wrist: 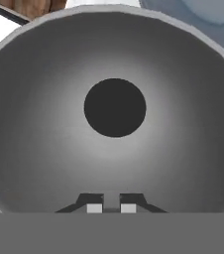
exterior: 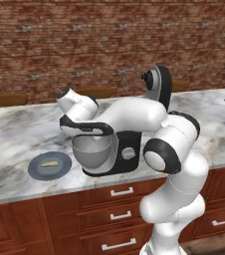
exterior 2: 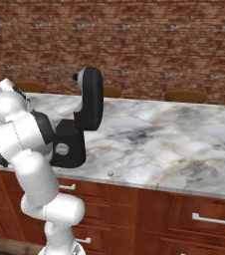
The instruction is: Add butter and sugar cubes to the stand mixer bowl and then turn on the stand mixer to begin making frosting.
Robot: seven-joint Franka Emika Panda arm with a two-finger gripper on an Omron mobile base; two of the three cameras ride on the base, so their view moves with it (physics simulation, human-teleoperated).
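Observation:
The stand mixer [exterior: 129,149] is black and stands on the marble counter with its head [exterior: 159,87] tilted up; it also appears as the stand mixer [exterior 2: 79,129] in the right base view. The grey stand mixer bowl [exterior: 92,157] sits in its base. My gripper [exterior: 94,141] hangs just over the bowl's mouth. Looking straight down, the bowl [wrist: 44,124] has smooth walls and a dark round spot at its bottom, and my gripper [wrist: 111,206] is shut with nothing seen in it. The butter [exterior: 49,163] lies on a blue-grey plate [exterior: 59,169] to the bowl's left. The sugar cubes are out of view.
The plate's rim [wrist: 203,15] touches the upper right of the hand view. The marble counter [exterior: 15,139] runs wide to both sides, with wooden drawers [exterior: 119,191] under its front edge. Wooden chair backs [exterior 2: 186,95] and a brick wall stand behind it.

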